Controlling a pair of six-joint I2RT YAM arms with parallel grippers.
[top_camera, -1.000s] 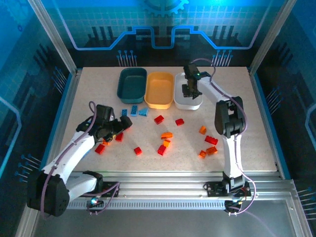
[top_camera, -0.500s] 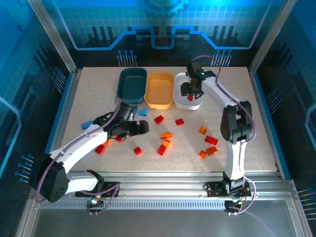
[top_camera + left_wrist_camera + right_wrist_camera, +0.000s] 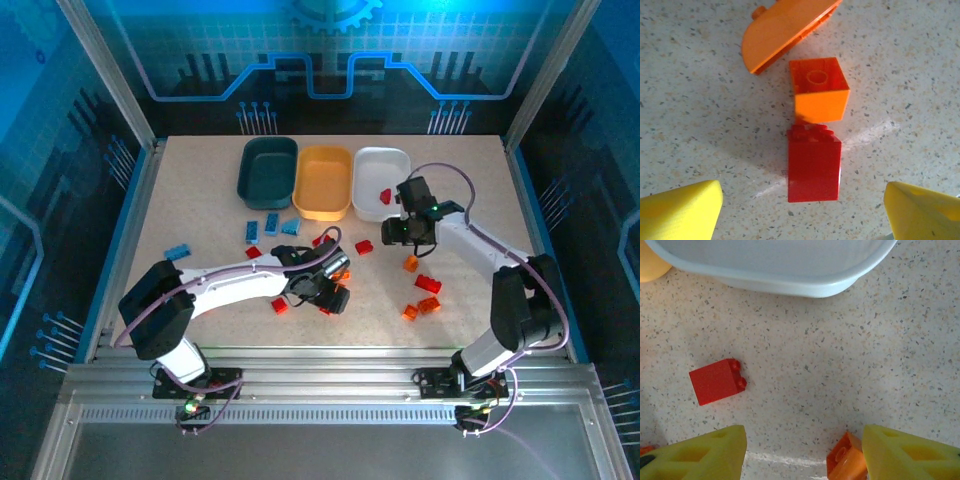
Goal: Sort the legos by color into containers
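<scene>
The teal tray (image 3: 268, 170), yellow-orange tray (image 3: 322, 182) and white tray (image 3: 381, 183) stand in a row at the back. One red brick (image 3: 385, 195) lies in the white tray. My left gripper (image 3: 335, 290) is open low over the table's middle, its yellow fingers (image 3: 685, 210) either side of a red brick (image 3: 814, 167). That brick touches an orange brick (image 3: 819, 95), with a curved orange piece (image 3: 785, 30) beyond. My right gripper (image 3: 395, 232) is open and empty in front of the white tray (image 3: 775, 265), between a red brick (image 3: 716, 381) and an orange brick (image 3: 846, 460).
Blue bricks (image 3: 272, 225) lie in front of the teal tray and one blue brick (image 3: 181, 250) sits far left. More red bricks (image 3: 427, 284) and orange bricks (image 3: 428, 304) are scattered on the right. A lone red brick (image 3: 279, 306) lies near the left arm.
My left arm swung right from the left-hand cluster to the middle bricks. My right gripper drew back from the white tray toward me, leaving a red brick inside it.
</scene>
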